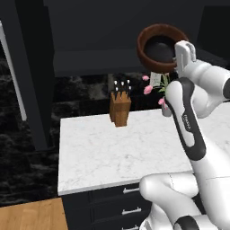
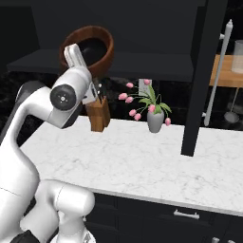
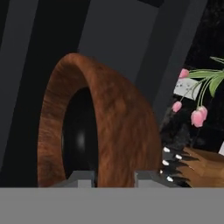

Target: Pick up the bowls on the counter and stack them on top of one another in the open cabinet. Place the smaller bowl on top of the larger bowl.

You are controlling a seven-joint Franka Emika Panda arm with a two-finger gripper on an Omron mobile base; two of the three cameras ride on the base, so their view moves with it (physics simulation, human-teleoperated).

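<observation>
The larger reddish-brown wooden bowl [image 1: 146, 54] [image 2: 107, 52] [image 3: 118, 127] hangs tilted on its side in front of the open cabinet's shelf [image 1: 90, 60] [image 2: 152, 66]. Inside it sits the smaller glossy black bowl [image 1: 161, 47] [image 2: 90, 47] [image 3: 78, 140]. My gripper [image 1: 176, 58] [image 2: 72, 56] [image 3: 113, 178] is shut on the wooden bowl's rim, one finger inside and one outside. I cannot tell whether the bowl touches the shelf. The white marble counter [image 1: 112, 152] [image 2: 142, 161] lies below with no bowl on it.
A wooden knife block [image 1: 120, 108] [image 2: 97, 114] [image 3: 197, 166] stands at the back of the counter, just below the held bowl. Beside it is a grey vase of pink tulips [image 1: 157, 87] [image 2: 154, 118]. Dark cabinet side panels [image 1: 33, 76] [image 2: 197, 76] flank the opening.
</observation>
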